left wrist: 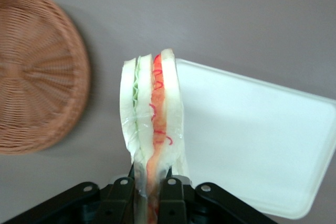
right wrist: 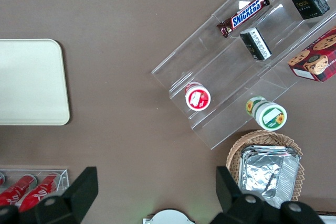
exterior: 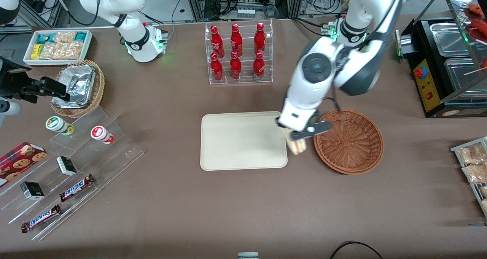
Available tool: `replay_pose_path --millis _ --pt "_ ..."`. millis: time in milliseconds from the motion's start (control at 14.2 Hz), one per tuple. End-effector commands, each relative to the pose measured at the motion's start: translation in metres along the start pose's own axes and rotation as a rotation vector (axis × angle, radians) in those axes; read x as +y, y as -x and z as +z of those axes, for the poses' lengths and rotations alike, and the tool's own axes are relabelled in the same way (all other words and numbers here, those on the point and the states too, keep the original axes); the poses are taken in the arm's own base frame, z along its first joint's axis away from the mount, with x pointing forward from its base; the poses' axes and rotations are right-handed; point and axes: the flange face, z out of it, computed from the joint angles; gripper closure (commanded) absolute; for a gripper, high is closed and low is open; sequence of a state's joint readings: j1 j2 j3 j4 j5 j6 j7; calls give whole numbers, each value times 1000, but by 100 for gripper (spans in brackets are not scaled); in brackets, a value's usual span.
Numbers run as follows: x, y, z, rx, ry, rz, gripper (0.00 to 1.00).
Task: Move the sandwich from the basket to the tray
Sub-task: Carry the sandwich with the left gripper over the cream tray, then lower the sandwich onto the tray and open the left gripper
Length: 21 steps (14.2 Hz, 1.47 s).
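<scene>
Broadly: brown cloth-covered surface [exterior: 243, 205], carrying everything. Next in size, flat cream-white rectangular tray with rounded corners [exterior: 243, 141], lying bare near the middle. Just beside its edge toward the working arm's end, round shallow reddish-brown wicker basket [exterior: 349, 141], holding nothing, apart from the tray by a narrow strip of cloth. Above that strip and the tray's near corner, black two-finger claw [exterior: 300, 136] of the left arm, clamped on a small triangular wedge sandwich of white bread [left wrist: 152, 124]; fingers [left wrist: 122, 198] pressing the bread from both flat sides. Sandwich hanging lifted off the surface, out of the basket, cut edge showing orange-red and green filling, wrapped in clear film. Seen from the front, sandwich [exterior: 297, 146] partly over the tray's rim, between tray and basket.
</scene>
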State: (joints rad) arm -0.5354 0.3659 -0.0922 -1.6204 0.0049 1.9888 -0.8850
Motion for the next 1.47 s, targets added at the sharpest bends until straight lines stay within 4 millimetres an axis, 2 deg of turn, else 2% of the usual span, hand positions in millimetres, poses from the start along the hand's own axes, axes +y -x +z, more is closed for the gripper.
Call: replay_pose_path --millis 0,211,281,351,491,561,982,1053,1123,1193,1263,1333,1404 --pt "56 14 33 -25 1 59 100" --pt "109 48 79 -1 -27 175 100" --pt "121 51 96 33 -27 202 100" --pt "126 56 106 46 -26 219 100" --pt "143 89 136 49 -71 287 100" --pt "149 99 145 84 -100 317 100" --pt "154 100 179 91 -93 335 100" --pt "153 100 186 85 -98 333 95" --pt "152 101 189 82 -101 328 87" --pt "151 98 188 81 -99 323 65" --pt "152 98 187 83 -98 323 15" --pt "152 98 186 86 -99 328 0" --pt "151 97 182 91 -98 328 0"
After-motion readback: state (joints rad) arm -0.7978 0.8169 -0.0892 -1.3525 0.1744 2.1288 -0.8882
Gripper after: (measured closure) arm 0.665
